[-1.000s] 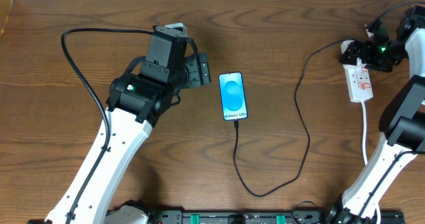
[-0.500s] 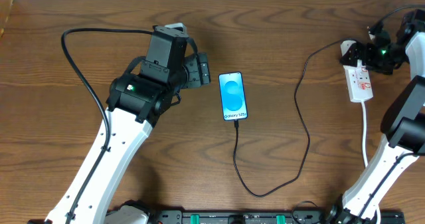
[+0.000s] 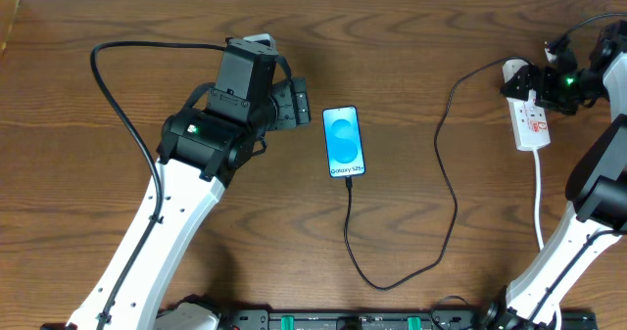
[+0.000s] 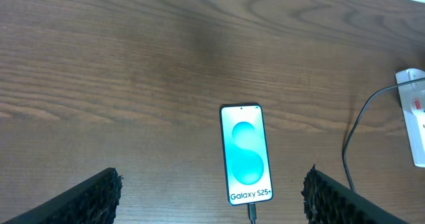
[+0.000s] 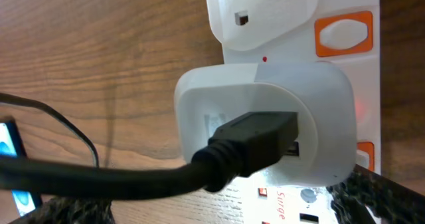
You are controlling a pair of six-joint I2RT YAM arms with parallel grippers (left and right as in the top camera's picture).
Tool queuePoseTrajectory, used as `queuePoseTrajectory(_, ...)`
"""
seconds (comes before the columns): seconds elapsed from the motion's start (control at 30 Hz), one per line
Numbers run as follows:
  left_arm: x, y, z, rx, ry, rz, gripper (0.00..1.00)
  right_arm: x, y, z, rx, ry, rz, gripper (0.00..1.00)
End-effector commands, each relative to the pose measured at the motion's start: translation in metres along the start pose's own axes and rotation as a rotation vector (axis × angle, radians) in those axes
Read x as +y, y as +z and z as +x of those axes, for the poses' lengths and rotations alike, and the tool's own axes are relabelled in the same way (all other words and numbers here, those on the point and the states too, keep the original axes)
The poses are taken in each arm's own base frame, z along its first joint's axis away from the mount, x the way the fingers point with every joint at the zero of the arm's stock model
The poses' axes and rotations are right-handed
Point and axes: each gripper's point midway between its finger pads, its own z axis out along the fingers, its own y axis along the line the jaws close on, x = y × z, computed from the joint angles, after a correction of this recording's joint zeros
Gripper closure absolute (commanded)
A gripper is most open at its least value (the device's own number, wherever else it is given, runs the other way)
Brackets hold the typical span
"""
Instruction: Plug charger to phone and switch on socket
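Table (image 3: 441, 36): brown wood with visible grain.

Phone (image 3: 345, 141): a slim rectangle lying flat at the centre of the overhead frame, glossy blue screen up.

Charger (image 3: 454, 203): a thin black cable. Its plug tip sits in the phone's lower edge. The cable loops toward lower centre, then rises to the socket (image 3: 530, 122) at upper right.

Socket: an elongated white plastic strip with rounded orange switches (image 5: 342, 32). A rounded white adapter (image 5: 265, 117) is seated in it, with the charger's black moulded connector in its face.

Left claw (image 3: 299, 105): just left of the phone and apart from it. The wrist view shows its rough black fingers (image 4: 86, 197) spread wide, gripping nothing.

Right claw (image 3: 529, 78): over the socket's upper end. Both textured pads show, spread wide and gripping nothing.
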Motion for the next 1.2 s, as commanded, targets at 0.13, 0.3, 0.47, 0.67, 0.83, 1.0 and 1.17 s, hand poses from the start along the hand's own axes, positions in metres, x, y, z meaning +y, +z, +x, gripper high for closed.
queuePoseTrajectory(0.13, 0.003, -0.001, -0.002, -0.010, 0.010, -0.013, 0.13, 0.028, 0.039, 0.026, 0.095, 0.050, -0.176, 0.01)
queuePoseTrajectory(0.3, 0.003, -0.001, -0.002, -0.010, 0.010, -0.013, 0.13, 0.000, 0.032, 0.025, 0.113, 0.142, -0.002, 0.01)
queuePoseTrajectory(0.47, 0.003, -0.001, -0.002, -0.010, 0.010, -0.013, 0.13, -0.004, -0.012, 0.008, 0.047, 0.185, 0.079, 0.01)
queuePoseTrajectory(0.67, 0.003, -0.001, -0.002, -0.010, 0.010, -0.013, 0.13, 0.016, -0.087, 0.001, -0.049, 0.171, 0.200, 0.01)
queuePoseTrajectory(0.83, 0.003, -0.001, -0.002, -0.010, 0.010, -0.013, 0.13, 0.060, -0.150, 0.014, -0.131, 0.129, 0.199, 0.01)
queuePoseTrajectory(1.0, 0.003, -0.001, -0.002, -0.010, 0.010, -0.013, 0.13, 0.095, -0.187, 0.025, -0.203, 0.091, 0.152, 0.01)
queuePoseTrajectory(1.17, 0.003, -0.001, -0.002, -0.010, 0.010, -0.013, 0.13, 0.107, -0.206, 0.028, -0.255, 0.065, 0.160, 0.01)
